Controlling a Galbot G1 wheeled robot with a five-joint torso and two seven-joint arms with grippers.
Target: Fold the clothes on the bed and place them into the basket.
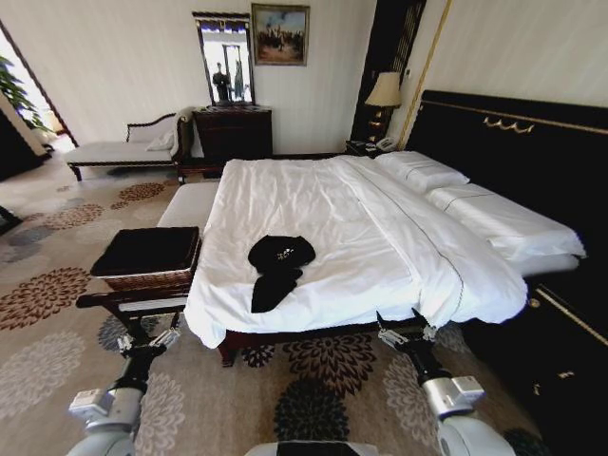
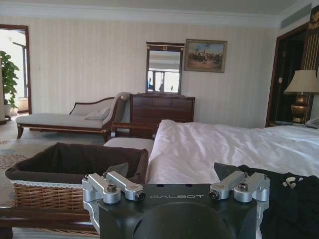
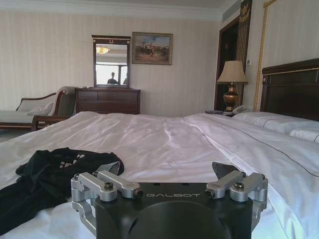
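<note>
A black T-shirt [image 1: 278,265] with white lettering lies crumpled on the white duvet of the bed [image 1: 323,195], near its foot edge. It also appears in the left wrist view [image 2: 281,196] and the right wrist view [image 3: 47,177]. The brown wicker basket [image 1: 142,279] with black lining stands on a dark wooden stand beside the bed's left foot corner; its wicker wall [image 2: 47,194] is close in the left wrist view. My left gripper [image 1: 149,339] hangs open in front of the basket. My right gripper [image 1: 407,331] hangs open before the bed's near long side, right of the shirt. Both are empty.
A cream bench [image 1: 190,201] runs along the bed's left side behind the basket. A chaise longue [image 1: 119,150], a dark dresser [image 1: 234,131] with a mirror and a lamp [image 1: 384,91] line the far wall. Patterned carpet [image 1: 313,399] spreads around the bed.
</note>
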